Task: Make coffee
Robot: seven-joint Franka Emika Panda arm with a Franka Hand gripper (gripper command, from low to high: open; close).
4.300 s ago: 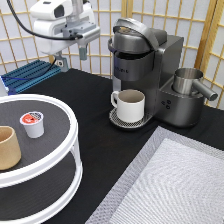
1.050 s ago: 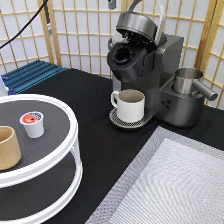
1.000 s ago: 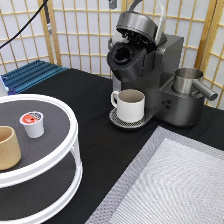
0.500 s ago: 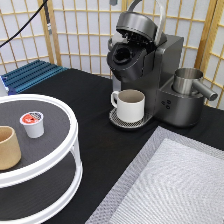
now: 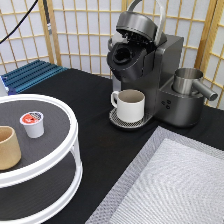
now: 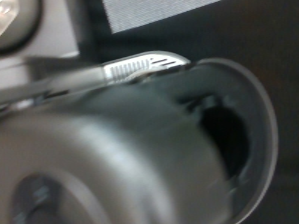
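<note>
Item: coffee maker point(image 5: 150, 75), dark grey, standing on the black desk point(image 5: 90, 100) at about one o'clock in the exterior view, lid point(image 5: 137, 25) raised and pod chamber point(image 5: 122, 55) open and apparently unfilled. Item: white mug point(image 5: 129, 104) on the drip tray beneath the spout. Item: the coffee point(image 5: 32, 123), a small white pod with red-orange foil top, upright on the upper tier of the round white stand point(image 5: 60, 150) at about nine o'clock, just beside a tan cup point(image 5: 7, 147) and not touching it. Item: my gripper, absent from the exterior view; I cannot tell whether it is open or closed. My wrist view fills with the machine's curved grey lid and handle point(image 6: 142, 65), so I judge myself close above the brewer, well apart from the pod. Handling note: a good pick calls for a centred, vertical grasp on the pod's sides, sparing the foil and the neighbouring cup.
</note>
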